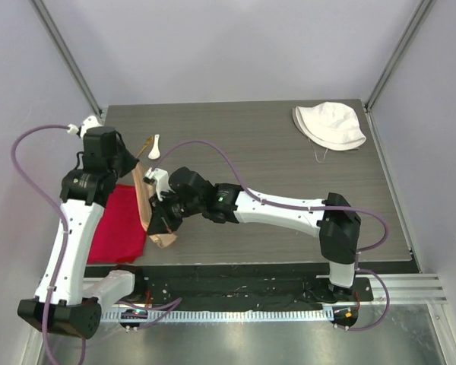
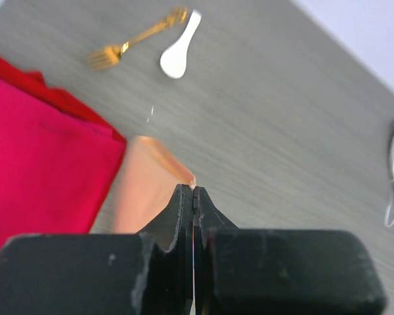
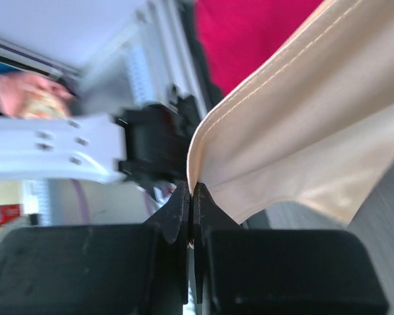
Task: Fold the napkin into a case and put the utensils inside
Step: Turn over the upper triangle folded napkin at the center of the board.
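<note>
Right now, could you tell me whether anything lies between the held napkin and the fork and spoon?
Nothing visible does. The left gripper and right gripper pinch the napkin; only bare table separates it from the fork and spoon. The red cloth lies beside that stretch.

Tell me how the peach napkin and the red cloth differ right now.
Colour: the napkin is pale peach; the red cloth is bright red. Pose: the napkin is held up from the table; the red cloth lies on it. Hold: the left tool and right tool each pinch the napkin; nothing grips the red cloth. Both are cloths on the left side.
</note>
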Robot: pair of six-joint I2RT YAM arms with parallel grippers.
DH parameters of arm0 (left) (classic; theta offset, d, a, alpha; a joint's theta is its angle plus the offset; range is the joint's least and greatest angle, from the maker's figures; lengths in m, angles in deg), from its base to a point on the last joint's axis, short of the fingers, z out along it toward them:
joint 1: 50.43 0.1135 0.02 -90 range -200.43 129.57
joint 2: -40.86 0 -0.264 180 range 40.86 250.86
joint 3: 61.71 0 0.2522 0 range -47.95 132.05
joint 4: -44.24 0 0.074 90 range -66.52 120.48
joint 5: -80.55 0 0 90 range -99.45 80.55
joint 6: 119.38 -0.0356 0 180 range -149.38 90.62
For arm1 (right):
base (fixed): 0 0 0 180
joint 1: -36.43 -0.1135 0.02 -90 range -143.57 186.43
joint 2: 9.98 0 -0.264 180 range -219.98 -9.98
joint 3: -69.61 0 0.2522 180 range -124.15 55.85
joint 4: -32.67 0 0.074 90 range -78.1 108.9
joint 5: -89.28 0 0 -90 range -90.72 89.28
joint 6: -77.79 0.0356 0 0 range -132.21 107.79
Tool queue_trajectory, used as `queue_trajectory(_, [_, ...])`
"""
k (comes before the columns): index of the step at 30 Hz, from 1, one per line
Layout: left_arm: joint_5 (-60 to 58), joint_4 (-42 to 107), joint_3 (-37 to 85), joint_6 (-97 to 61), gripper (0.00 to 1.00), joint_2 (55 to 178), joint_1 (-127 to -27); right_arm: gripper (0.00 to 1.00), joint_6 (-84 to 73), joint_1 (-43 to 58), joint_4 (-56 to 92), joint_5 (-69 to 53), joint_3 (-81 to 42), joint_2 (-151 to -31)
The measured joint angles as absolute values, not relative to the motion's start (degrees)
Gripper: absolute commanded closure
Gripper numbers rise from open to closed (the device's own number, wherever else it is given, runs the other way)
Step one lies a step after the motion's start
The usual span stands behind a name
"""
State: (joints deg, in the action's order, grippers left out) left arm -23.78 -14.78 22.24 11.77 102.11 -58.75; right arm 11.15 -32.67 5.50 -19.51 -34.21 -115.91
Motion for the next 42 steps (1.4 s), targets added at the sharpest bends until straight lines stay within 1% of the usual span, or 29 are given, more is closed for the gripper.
queue_trajectory(4, [-23.58, -18.14, 29.10, 9.32, 1.00, 101.04, -58.11, 0.99, 16.63, -32.43, 13.95, -25.56, -35.32, -117.13])
queue_trajectory(7, [-21.52, -18.32, 31.55, 8.71, 1.00, 103.56, -58.33, 0.99, 20.96, -31.27, 23.05, -28.62, -31.65, -116.41])
queue_trajectory(9, [-19.99, -17.66, 31.44, 8.78, 1.00, 106.49, -59.09, 0.99, 24.44, -29.43, 29.80, -30.30, -26.27, -115.23])
queue_trajectory(12, [-19.16, -14.67, 30.11, 9.32, 1.00, 113.30, -62.68, 0.99, 31.85, -24.75, 41.34, -33.47, -13.79, -113.46])
queue_trajectory(17, [-18.49, -4.59, 29.21, 10.94, 1.00, 132.95, -71.66, 0.99, 43.89, -14.13, 59.39, -37.82, 7.67, -113.92])
queue_trajectory(19, [-18.66, -1.64, 29.21, 11.20, 1.00, 138.64, -74.02, 0.99, 46.78, -11.20, 64.16, -39.05, 13.40, -114.75])
queue_trajectory(22, [-19.16, 1.13, 30.46, 11.25, 1.00, 145.72, -77.67, 0.99, 48.06, -8.60, 67.72, -39.92, 19.41, -115.03])
queue_trajectory(25, [-19.05, 2.47, 33.08, 11.68, 1.00, 150.72, -80.32, 0.99, 47.93, -7.53, 70.56, -40.01, 22.03, -115.03])
queue_trajectory(31, [-19.05, 4.63, 36.34, 12.58, 1.00, 155.25, -82.96, 0.98, 46.36, -5.39, 72.38, -39.29, 25.85, -114.51])
queue_trajectory(32, [-19.05, 4.94, 36.60, 12.64, 1.00, 155.60, -83.22, 0.91, 46.01, -5.04, 72.22, -39.00, 26.55, -114.44])
queue_trajectory(33, [-19.05, 5.13, 36.93, 12.67, 1.00, 156.04, -83.57, 0.89, 45.49, -4.71, 71.63, -38.68, 27.23, -114.14])
queue_trajectory(34, [-19.03, 5.26, 37.17, 12.67, 1.00, 156.34, -83.79, 0.85, 44.94, -4.54, 71.13, -38.30, 27.62, -113.79])
queue_trajectory(35, [-19.05, 5.42, 37.45, 12.67, 1.00, 156.78, -84.08, 0.75, 44.17, -4.38, 69.97, -37.91, 27.97, -113.24])
queue_trajectory(36, [-19.16, 5.61, 37.80, 12.64, 1.00, 157.24, -84.38, 0.70, 43.56, -4.27, 68.86, -37.67, 28.21, -112.61])
queue_trajectory(38, [-19.53, 6.71, 38.48, 12.62, 0.89, 158.09, -84.71, 0.64, 41.70, -4.25, 65.01, -37.25, 29.09, -110.09])
queue_trajectory(39, [-19.67, 7.21, 39.01, 12.56, 0.84, 158.42, -84.80, 0.53, 40.35, -4.25, 62.32, -36.86, 29.50, -108.34])
queue_trajectory(40, [-19.86, 7.52, 39.49, 12.40, 0.68, 158.57, -84.82, 0.48, 39.10, -4.12, 59.48, -36.29, 29.70, -106.62])
queue_trajectory(41, [-19.91, 7.58, 40.05, 12.19, 0.64, 158.59, -84.82, 0.44, 37.73, -3.86, 56.14, -35.66, 29.72, -104.78])
queue_trajectory(42, [-19.93, 7.63, 40.75, 11.99, 0.61, 158.59, -84.82, 0.37, 36.59, -3.66, 53.49, -35.18, 29.72, -103.21])
